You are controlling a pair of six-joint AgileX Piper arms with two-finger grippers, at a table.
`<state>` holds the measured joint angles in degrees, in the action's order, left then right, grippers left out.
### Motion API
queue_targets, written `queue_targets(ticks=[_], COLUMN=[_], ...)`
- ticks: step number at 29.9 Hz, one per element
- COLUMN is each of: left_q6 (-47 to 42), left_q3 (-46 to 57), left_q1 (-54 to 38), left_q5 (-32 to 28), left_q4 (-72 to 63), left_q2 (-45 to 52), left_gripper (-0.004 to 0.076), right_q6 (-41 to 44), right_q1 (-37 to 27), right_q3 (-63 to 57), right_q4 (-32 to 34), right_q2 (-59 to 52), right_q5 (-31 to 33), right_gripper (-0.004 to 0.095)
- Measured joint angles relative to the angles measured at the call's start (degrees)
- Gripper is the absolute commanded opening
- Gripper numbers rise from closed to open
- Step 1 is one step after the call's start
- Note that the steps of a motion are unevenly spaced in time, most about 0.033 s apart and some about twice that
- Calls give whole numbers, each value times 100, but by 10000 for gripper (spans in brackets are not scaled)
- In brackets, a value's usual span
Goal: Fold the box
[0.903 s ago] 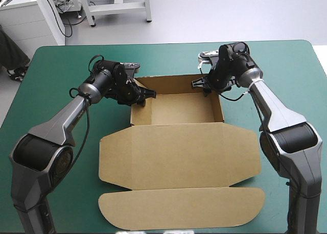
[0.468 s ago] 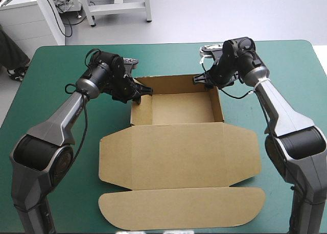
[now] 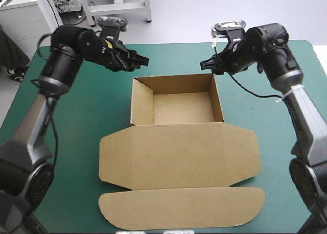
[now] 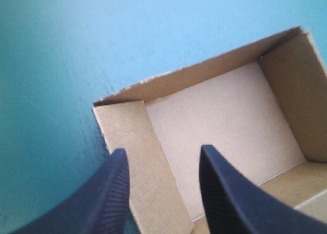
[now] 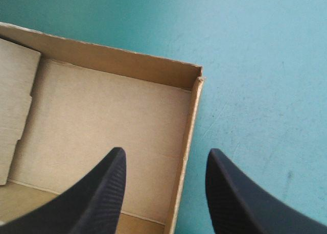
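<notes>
Box: we find an open tray mid-table, lid flat on the teal-green cover.
Left gripper: released, raised near its far-left corner.
Right gripper: released, raised near the far-right corner.

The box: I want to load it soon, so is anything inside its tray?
Nothing lies inside the box: its floor is bare brown board in every view, with flaps tucked against the side walls. The teal-green cover beneath the floor is hidden.
</notes>
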<state>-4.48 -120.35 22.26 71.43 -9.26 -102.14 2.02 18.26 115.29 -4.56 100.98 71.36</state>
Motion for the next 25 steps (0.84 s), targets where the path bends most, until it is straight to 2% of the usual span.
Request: queue_targets(ticks=[2,8,11,15,19,25], left_q6=[283,1042,1272,1327,1322,1003], left_q3=[-48,-11,379,1464,3074,5349], left_q1=[0,0,0,0,0,0], left_q5=[0,7,7,7,-59,-877], left_q4=[49,108,134,411,757,774], left_q2=[442,1795,2491,3504,4621,6367], left_gripper=[1,-8,-8,-8,-8,-8], right_q6=[0,0,0,0,0,24], right_q1=[0,0,0,0,0,0], right_q3=[0,6,19,13,-205,-665], right_q4=[0,-87,-84,-34,91,233], right_q2=[-255,-961,-1152,-1199,-1102,-677], right_q5=[0,0,2,2,2,2], right_gripper=[456,456,456,455,455,455])
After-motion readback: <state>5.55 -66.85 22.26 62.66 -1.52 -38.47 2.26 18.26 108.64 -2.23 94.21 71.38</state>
